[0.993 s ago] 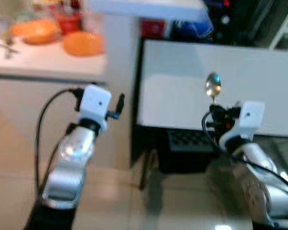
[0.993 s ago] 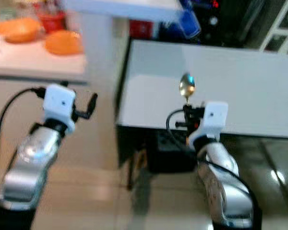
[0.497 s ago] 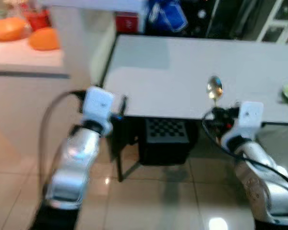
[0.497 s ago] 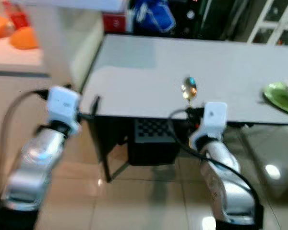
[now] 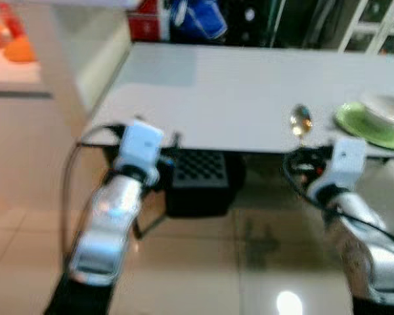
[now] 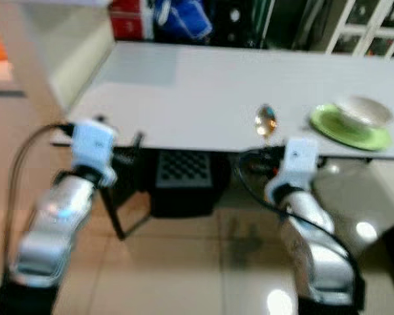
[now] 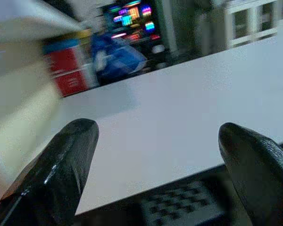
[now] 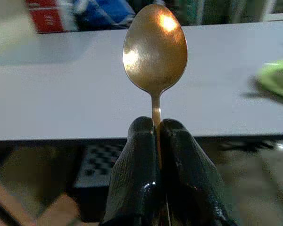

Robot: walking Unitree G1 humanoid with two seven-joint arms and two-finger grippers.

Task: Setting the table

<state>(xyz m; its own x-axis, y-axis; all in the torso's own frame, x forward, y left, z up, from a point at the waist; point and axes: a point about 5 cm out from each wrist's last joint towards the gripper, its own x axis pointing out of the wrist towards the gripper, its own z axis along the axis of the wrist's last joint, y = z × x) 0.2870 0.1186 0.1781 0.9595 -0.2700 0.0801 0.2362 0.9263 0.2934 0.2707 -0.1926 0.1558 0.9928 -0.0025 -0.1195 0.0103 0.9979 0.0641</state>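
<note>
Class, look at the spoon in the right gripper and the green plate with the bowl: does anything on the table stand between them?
Nothing visible does. The right gripper holds the spoon upright at the table's near edge, and bare tabletop runs to the green plate with its bowl.

Right gripper point(image 5: 301, 152) holds a spoon point(image 5: 301, 122) upright before the table point(image 5: 230, 98).

Your camera swings toward the robot's right, so the counter with the orange items point(image 5: 16, 49) slides off to the left edge. The white table point(image 6: 203, 92) now spreads across the middle of your view, and a green plate point(image 6: 351, 131) carrying a white bowl point(image 6: 361, 110) comes into sight at its right end. The black checkered box point(image 5: 197, 180) under the table drifts leftward in frame.
</note>
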